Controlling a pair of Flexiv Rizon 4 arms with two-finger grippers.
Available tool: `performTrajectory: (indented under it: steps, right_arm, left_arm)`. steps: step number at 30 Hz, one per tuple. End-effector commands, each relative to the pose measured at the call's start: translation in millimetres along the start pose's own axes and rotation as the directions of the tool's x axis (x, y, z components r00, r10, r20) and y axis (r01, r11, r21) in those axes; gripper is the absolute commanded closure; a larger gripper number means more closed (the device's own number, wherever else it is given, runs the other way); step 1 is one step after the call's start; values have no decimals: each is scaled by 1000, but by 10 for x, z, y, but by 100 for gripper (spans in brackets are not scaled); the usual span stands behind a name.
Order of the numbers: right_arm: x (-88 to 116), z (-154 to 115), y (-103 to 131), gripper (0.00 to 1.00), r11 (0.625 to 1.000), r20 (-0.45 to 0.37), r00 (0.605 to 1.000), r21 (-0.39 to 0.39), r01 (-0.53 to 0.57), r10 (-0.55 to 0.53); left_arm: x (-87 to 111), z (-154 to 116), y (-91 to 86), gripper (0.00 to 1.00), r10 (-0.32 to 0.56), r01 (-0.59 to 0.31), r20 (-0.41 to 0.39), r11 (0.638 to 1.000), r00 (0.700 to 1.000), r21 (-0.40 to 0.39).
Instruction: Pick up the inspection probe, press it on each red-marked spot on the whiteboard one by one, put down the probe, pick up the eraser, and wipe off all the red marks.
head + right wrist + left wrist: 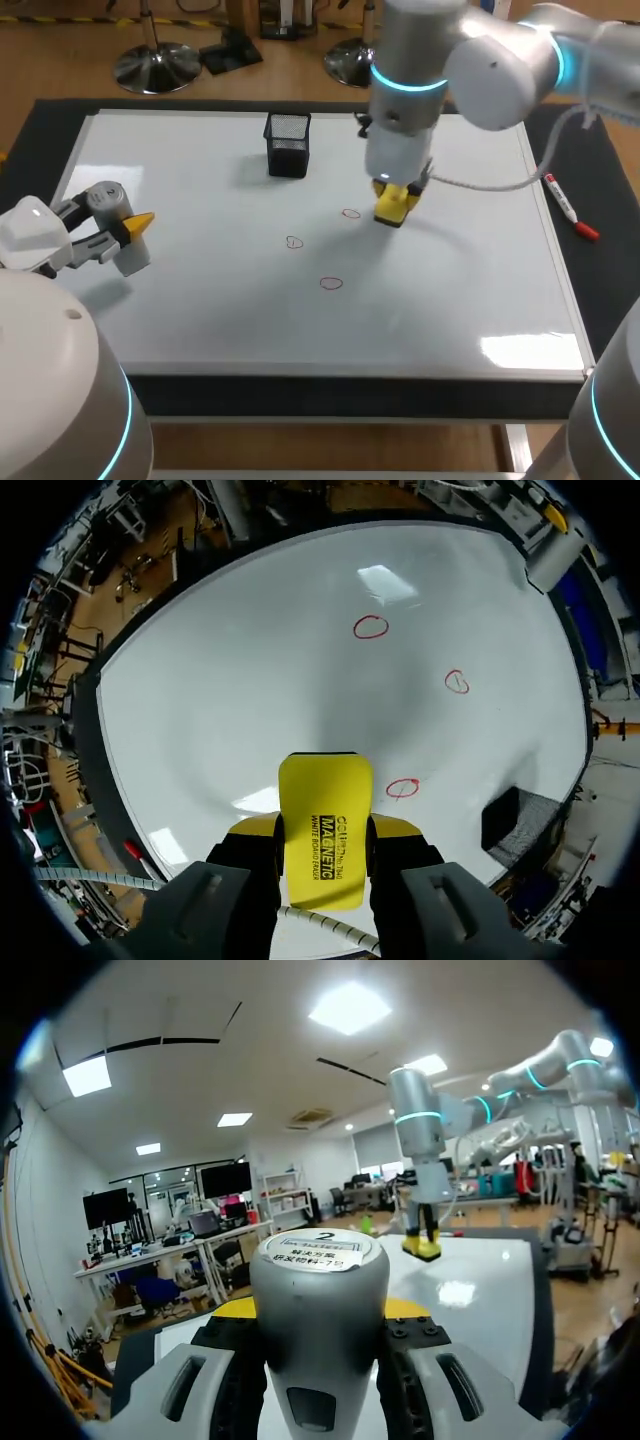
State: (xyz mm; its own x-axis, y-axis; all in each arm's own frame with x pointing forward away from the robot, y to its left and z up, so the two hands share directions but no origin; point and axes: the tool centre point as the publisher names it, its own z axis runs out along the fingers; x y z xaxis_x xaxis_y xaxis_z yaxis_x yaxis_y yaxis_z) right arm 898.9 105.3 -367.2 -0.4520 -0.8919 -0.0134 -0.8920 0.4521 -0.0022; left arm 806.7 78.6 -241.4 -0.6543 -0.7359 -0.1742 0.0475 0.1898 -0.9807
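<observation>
- Your left arm (pixel 30 240) sits at the table's (pixel 40 110) left side. The left gripper (pixel 128 230) lies roughly level and points across to the right, fingers clamped on the probe (pixel 320 1290).
- Your right arm (pixel 500 60) comes in from the far right and reaches toward the middle, wrist pointing straight down. The right gripper (pixel 395 203) is closed on the eraser (pixel 323 825).

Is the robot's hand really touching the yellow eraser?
Touching. The right wrist view shows the eraser clamped between the two yellow fingers of the right end effector, one on each side.
</observation>
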Motion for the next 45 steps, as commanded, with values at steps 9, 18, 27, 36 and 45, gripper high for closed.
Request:
performTrajectory:
  steps: [9, 18, 27, 36, 45]
  right_arm:
    - [-660, 125, 678, 100, 967, -76, 965, 26, 253, -251]
    - [-927, 223, 939, 100, 929, -87, 927, 31, 370, -366]
    - [-1224, 317, 1080, 100, 905, -71, 903, 21, 426, -424]
    - [-1500, 405, 1177, 100, 889, -41, 889, 22, 457, -456]
    - [-1629, 460, 1205, 100, 878, -30, 878, 18, 479, -479]
  left_arm:
    - [2, 18, -10, 100, 1, -1, 4, 1000, 1000, -1]
    - [2, 18, -10, 100, 1, -1, 4, 1000, 1000, -1]
    - [2, 18, -10, 100, 1, -1, 4, 1000, 1000, -1]
    - [2, 18, -10, 100, 1, -1, 4, 1000, 1000, -1]
    - [2, 18, -10, 100, 1, -1, 4, 1000, 1000, -1]
